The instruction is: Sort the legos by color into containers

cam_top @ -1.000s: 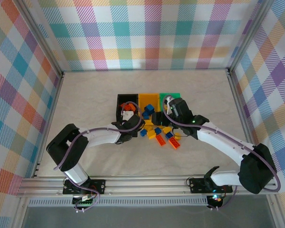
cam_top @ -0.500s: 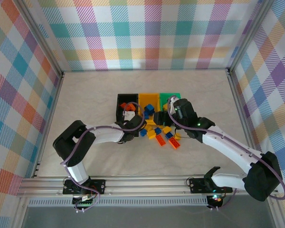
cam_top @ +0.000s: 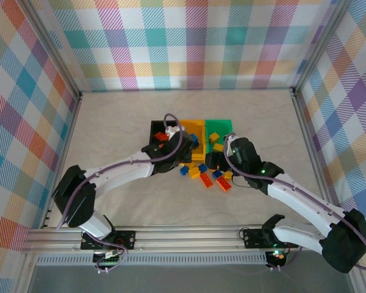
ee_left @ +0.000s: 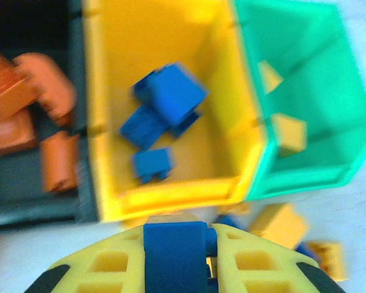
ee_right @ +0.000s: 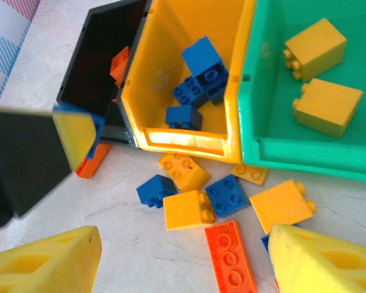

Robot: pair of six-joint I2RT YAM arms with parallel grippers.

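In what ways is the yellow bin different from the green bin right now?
The yellow bin stands in the middle of the row, while the green bin is at one end. The yellow bin holds several blue legos, while the green bin holds two yellow legos. Both are open-top, rectangular and joined side by side.

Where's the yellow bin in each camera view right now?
Top external: yellow bin at centre, middle of the row of three.
Left wrist: the bin sits upper centre, blue bricks inside.
Right wrist: the bin at top centre.
Shared landmark: the green bin joined on its right.
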